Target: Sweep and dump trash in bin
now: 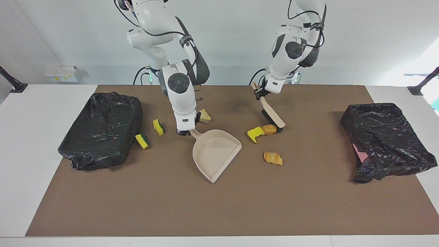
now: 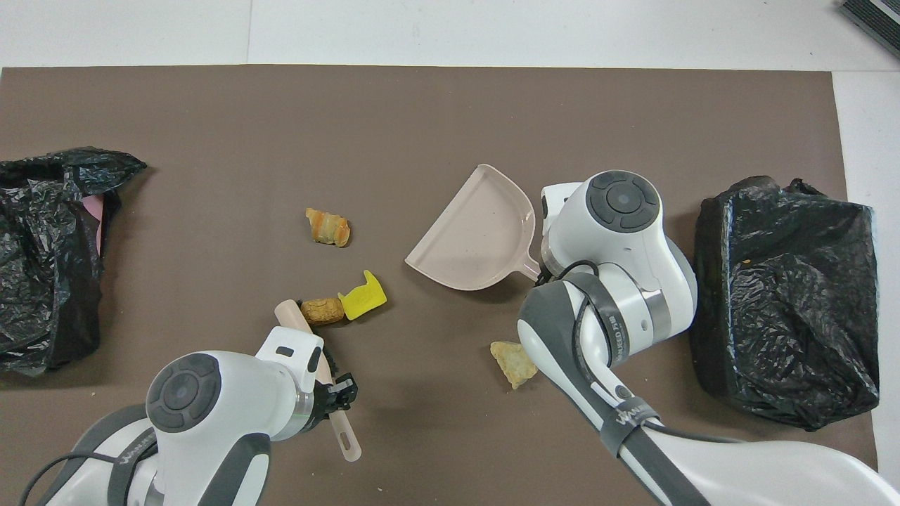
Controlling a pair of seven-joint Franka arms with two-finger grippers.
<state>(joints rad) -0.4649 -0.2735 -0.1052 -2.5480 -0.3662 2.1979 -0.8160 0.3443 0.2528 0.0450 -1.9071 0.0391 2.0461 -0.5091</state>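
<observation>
My right gripper (image 1: 184,132) is shut on the handle of the beige dustpan (image 1: 216,154), which lies flat on the brown mat; in the overhead view the arm hides this grip above the dustpan (image 2: 478,235). My left gripper (image 1: 259,93) is shut on the handle of a tilted brush (image 1: 272,120), whose bristle end is down against a bread roll (image 1: 270,129). A yellow sponge piece (image 1: 255,133) touches the roll on the dustpan's side. A croissant-like lump (image 1: 273,158) lies farther from the robots. From overhead, the roll (image 2: 321,310) and sponge (image 2: 363,303) sit by the brush tip (image 2: 288,309).
A black-bagged bin (image 1: 103,133) stands at the right arm's end of the mat, another (image 1: 387,140) at the left arm's end. Two green-backed sponges (image 1: 158,127) (image 1: 141,141) lie beside the first bin. A tan lump (image 1: 205,116) sits near the right arm's wrist.
</observation>
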